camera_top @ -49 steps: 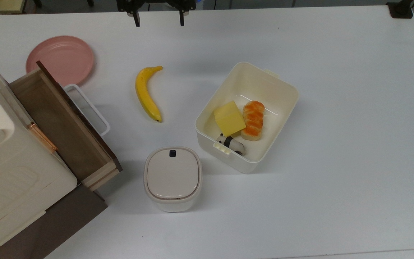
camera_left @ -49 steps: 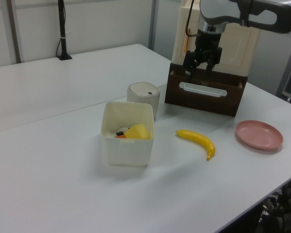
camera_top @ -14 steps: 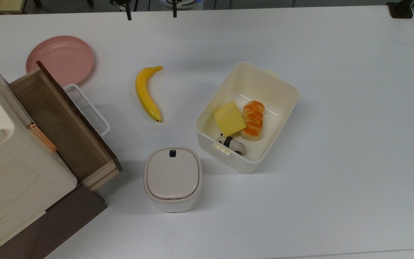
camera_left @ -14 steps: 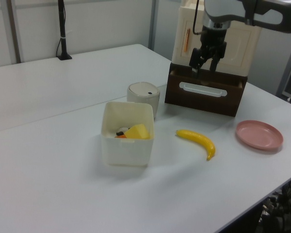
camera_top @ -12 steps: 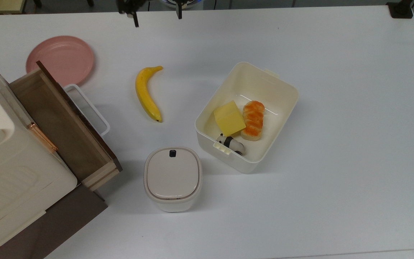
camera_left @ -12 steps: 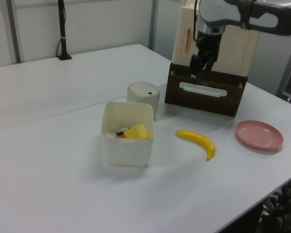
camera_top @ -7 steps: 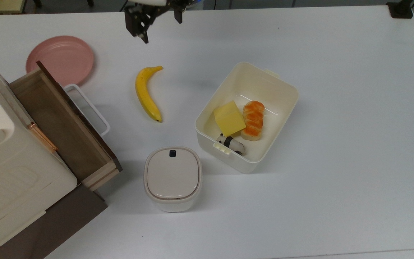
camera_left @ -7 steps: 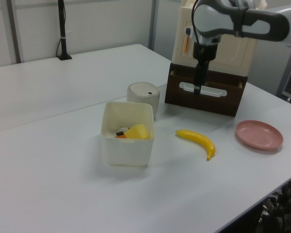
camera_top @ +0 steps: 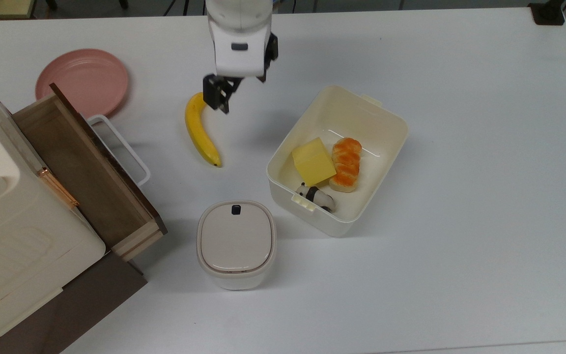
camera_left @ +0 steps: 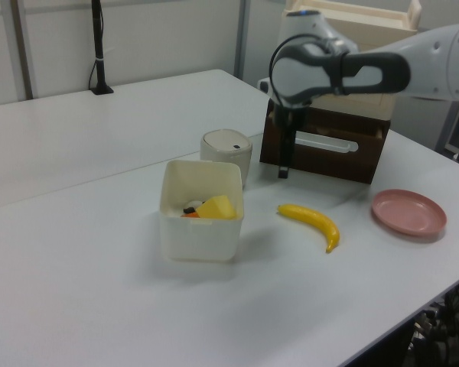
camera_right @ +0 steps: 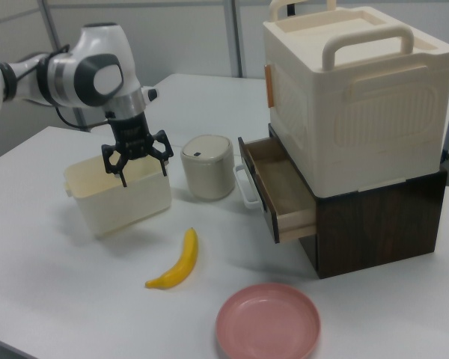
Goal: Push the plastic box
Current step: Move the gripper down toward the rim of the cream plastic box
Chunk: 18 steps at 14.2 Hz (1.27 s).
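The plastic box is a cream-white lidless tub lying slantwise right of centre in the top view, also seen in the left view and the right view. Inside lie a yellow block, an orange bread roll and a small panda toy. My gripper hangs open and empty over the table, between the banana's upper end and the box's far-left corner, apart from both. The right view shows my gripper with fingers spread; in the left view my gripper points straight down.
A banana lies left of the box. A white bin with a beige lid stands near the box's near-left corner. A pink plate and an open wooden drawer under a big cream crate fill the top view's left.
My gripper has come in from the table's far edge and lowered toward the spot between banana and box, with the hand turned. Box, banana and bin have not moved.
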Each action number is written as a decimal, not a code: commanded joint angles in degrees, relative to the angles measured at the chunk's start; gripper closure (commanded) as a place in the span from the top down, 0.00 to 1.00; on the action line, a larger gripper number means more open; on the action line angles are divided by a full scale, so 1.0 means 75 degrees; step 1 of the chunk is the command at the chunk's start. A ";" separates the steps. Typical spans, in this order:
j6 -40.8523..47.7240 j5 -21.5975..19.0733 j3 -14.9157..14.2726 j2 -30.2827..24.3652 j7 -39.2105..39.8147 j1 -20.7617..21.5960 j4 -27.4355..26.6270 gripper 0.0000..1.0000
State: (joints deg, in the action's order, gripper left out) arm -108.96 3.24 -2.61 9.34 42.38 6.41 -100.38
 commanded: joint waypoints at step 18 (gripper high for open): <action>-0.0296 0.0095 0.0442 0.0090 0.0161 0.0458 -0.0432 1.00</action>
State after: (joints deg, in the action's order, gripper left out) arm -110.91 3.25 0.86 10.08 43.16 8.67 -102.71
